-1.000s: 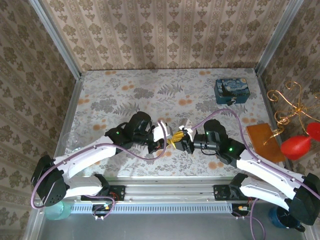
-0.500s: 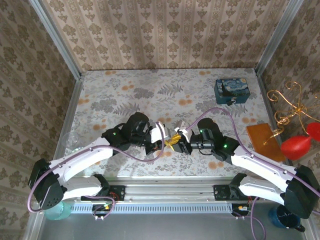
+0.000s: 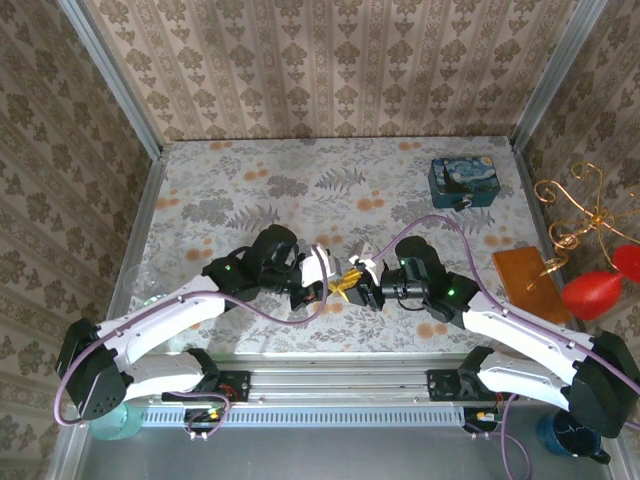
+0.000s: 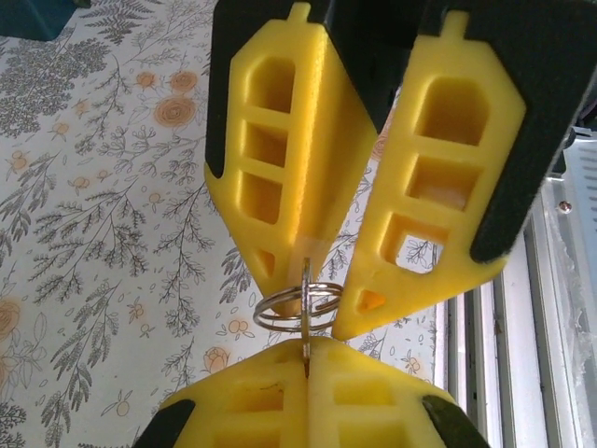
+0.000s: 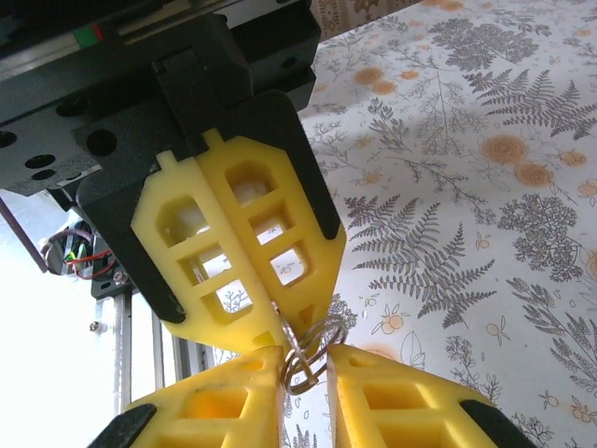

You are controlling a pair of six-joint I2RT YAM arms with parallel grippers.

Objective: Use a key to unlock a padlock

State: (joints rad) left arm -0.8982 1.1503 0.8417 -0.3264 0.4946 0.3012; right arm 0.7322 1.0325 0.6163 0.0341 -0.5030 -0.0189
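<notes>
My left gripper (image 4: 308, 343) is shut on the key (image 4: 306, 313), a thin metal blade seen edge-on and sticking out of the tips. A silvery key ring (image 4: 298, 306) hangs on the key. My right gripper (image 5: 306, 359) is open, with the key ring (image 5: 315, 347) in the narrow gap between its yellow fingers. In the top view the two grippers meet tip to tip above the table's near middle, left gripper (image 3: 334, 282) against right gripper (image 3: 362, 288). The padlock (image 3: 463, 204), tiny and dark with a silvery loop, lies at the front of the blue tin.
The blue swirl-painted tin (image 3: 462, 180) stands at the far right of the floral table (image 3: 250, 200). A brown board (image 3: 527, 282) lies at the right edge. A metal rail (image 3: 330, 365) runs along the near edge, and wallpapered walls close in three sides.
The right arm has kept its gripper up against the left gripper's tips. In the last half second almost nothing has moved.
</notes>
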